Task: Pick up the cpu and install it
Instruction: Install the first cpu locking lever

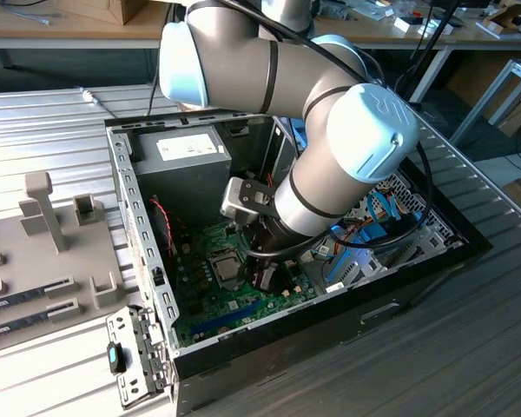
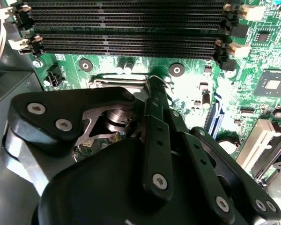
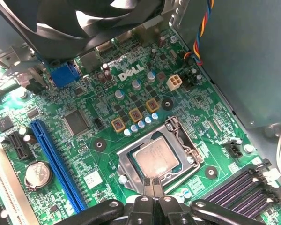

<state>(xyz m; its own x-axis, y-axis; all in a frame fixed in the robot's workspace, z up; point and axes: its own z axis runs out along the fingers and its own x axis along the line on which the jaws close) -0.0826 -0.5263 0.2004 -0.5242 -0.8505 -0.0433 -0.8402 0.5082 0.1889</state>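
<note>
One cpu (image 3: 155,158) sits in its socket on the motherboard (image 3: 84,140), and my hand (image 3: 153,183) hovers at its near edge, fingers pressed together, holding nothing. I judge it light, stiff and fragile; grip the side edges. The socket frame (image 3: 126,164) crowds it.

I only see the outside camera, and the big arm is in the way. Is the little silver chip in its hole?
Observer: Yes. In the first wrist view the cpu lies flat in the socket, with the metal frame around it.
Operator: Is the claw holding it?
Observer: No. The gripper sits at the socket's edge, fingertips pressed together.
Operator: Any memory sticks in?
Observer: In the second wrist view the memory slots look empty.
</note>
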